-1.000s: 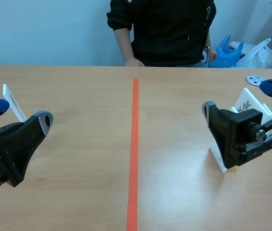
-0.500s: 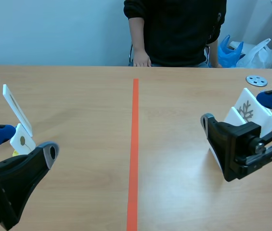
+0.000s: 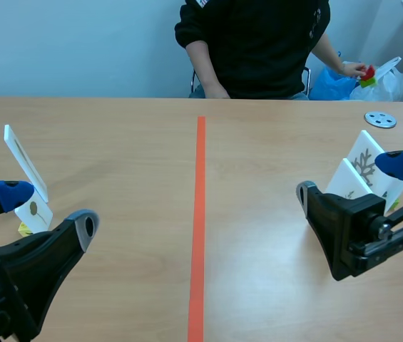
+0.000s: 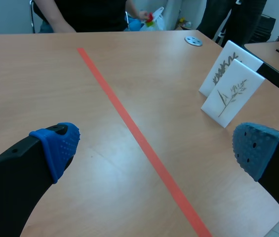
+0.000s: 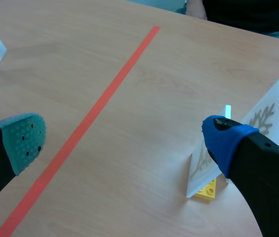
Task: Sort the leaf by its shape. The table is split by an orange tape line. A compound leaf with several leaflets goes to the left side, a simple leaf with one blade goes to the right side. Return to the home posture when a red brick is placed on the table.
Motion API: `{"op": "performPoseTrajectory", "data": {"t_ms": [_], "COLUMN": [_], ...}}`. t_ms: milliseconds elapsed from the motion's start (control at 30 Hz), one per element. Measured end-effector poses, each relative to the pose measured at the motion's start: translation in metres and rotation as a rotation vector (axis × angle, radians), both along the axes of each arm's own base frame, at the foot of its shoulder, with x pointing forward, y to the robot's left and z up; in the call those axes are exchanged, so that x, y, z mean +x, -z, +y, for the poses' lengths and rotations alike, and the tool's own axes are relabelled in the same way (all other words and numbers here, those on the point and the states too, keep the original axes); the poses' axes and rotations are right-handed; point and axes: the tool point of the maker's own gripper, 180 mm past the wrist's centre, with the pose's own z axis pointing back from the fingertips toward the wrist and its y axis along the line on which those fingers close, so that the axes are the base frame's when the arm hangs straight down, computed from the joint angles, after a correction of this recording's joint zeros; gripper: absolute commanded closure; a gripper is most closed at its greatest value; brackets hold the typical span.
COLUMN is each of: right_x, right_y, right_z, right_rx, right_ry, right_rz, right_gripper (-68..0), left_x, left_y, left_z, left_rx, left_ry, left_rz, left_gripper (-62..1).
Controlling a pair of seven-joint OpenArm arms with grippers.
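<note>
The surface (image 3: 115, 142) carries nothing new, but around it three things have changed. The person (image 3: 258, 43) at the far edge has turned toward the bags beyond the far right corner. The person's hand (image 3: 353, 69), which was resting at that edge, now holds a small red piece (image 3: 367, 72) there. I cannot tell for sure that it is the brick, and it is not yet on the surface. The left arm has drawn back toward the near left corner, so the left gripper (image 4: 155, 144) no longer covers the left cards (image 3: 24, 162). The right arm has sunk back a little too. Both grippers are spread wide and carry nothing.

The right cards (image 3: 364, 162) stand near the right edge and show branched leaves, though the task sends such leaves to the left. I judge that no card waits for sorting, and that the signal for the home posture may come soon. Until the red piece lands, the arms should only wait.

For moving, the middle along the orange tape line (image 3: 200, 214) gives open room on both sides. The tight place is at the right cards, one propped on a yellow brick (image 5: 208, 190), with one finger of the right gripper (image 5: 124, 138) just beside them. A grey disc (image 3: 380, 119) lies near the far right corner.
</note>
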Motion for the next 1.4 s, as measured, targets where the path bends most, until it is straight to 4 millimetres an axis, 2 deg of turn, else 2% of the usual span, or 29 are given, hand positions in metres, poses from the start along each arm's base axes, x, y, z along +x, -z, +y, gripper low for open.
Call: {"op": "performPoseTrajectory", "data": {"t_ms": [1400], "right_x": [-0.0001], "right_y": [-0.0008], "right_z": [0.0007], "right_rx": [0.012], "right_ry": [-0.001], "right_rz": [0.0], "right_gripper": [-67.9], "left_x": [-0.0007], "left_y": [0.0062], "left_z": [0.0006], "left_rx": [0.02], "left_ry": [0.0], "left_rz": [0.028], "left_gripper": [-62.3]}}
